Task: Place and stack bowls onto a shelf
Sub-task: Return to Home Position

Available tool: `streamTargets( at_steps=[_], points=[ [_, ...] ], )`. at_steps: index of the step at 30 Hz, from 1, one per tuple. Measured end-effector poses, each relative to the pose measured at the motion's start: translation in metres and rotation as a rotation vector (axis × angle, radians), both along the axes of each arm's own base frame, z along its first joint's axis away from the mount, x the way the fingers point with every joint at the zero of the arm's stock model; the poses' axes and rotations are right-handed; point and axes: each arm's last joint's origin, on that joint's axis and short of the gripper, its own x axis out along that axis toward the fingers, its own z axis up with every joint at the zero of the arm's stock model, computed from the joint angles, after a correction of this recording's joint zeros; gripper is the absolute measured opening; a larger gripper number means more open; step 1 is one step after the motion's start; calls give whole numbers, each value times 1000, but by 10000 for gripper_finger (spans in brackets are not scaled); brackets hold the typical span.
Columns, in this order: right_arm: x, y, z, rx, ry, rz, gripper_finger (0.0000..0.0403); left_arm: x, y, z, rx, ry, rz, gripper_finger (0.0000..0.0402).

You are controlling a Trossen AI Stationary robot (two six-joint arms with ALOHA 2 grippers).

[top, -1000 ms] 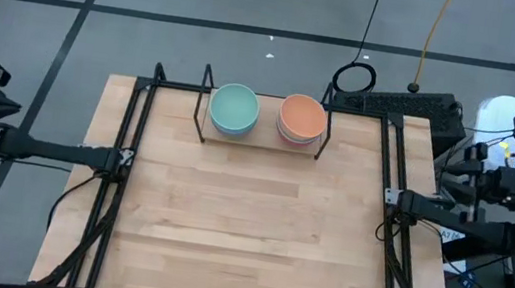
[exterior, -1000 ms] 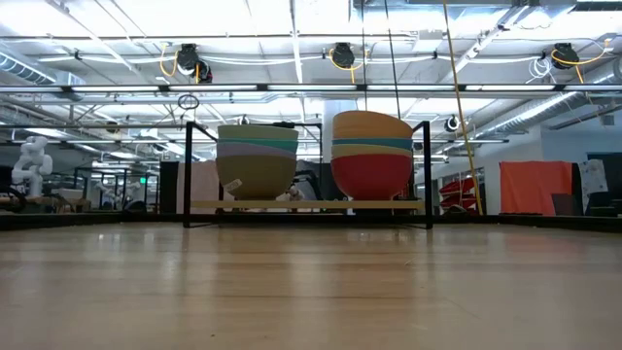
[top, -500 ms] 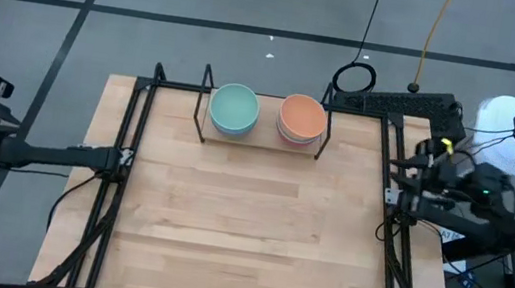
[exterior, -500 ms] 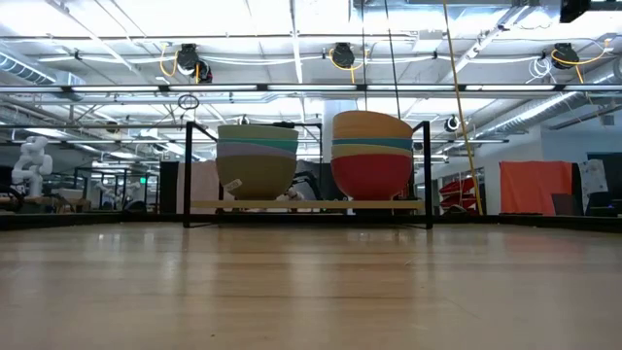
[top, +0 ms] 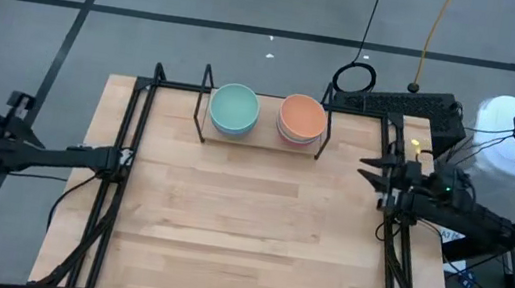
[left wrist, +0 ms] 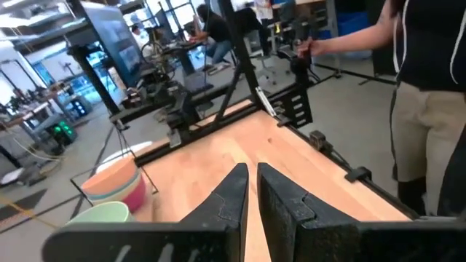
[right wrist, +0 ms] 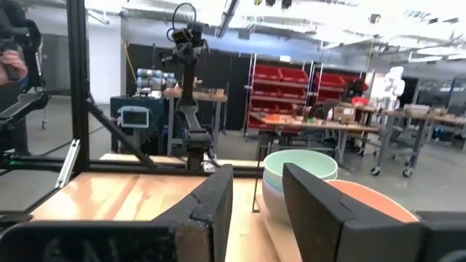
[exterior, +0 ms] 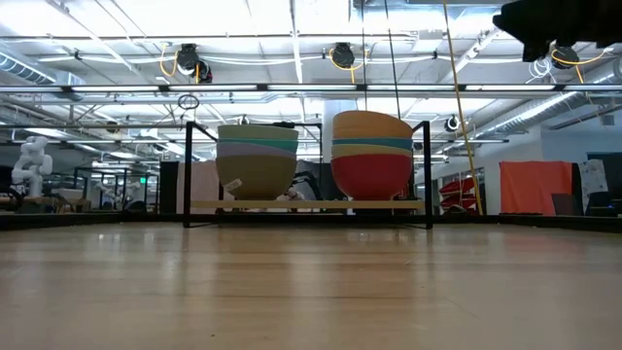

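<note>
High view, shelf: your shelf stands at the far edge of the table and holds two bowl stacks side by side, a mint green bowl on top of one and an orange bowl on top of the other.
High view, grippers: your left gripper is off the left edge and your right gripper is at the right edge, both well apart from the stacks.
Low view, stacks: four smooth round bowls are nested in each stack, on a wooden board between black wire uprights.
Left wrist view, fingers: nearly together, empty.
Right wrist view, fingers: parted, empty.

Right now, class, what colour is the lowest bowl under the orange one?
Magenta-red; the lowest bowl shows best in the low view.
</note>
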Motion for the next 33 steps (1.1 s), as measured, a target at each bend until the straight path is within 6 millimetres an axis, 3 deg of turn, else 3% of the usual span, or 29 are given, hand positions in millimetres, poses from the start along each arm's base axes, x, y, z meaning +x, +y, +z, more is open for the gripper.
streamTargets(
  at_steps=[13,23,33],
  points=[
    [20,-5,-39,-19,-44,-6,116,62,12,-13,-50,68,3,37],
    [25,-6,-59,2,4,-4,116,121,24,-42,-100,127,20,37],
    [28,-7,-71,10,36,-3,116,160,33,-67,-114,99,43,37]
  ],
)
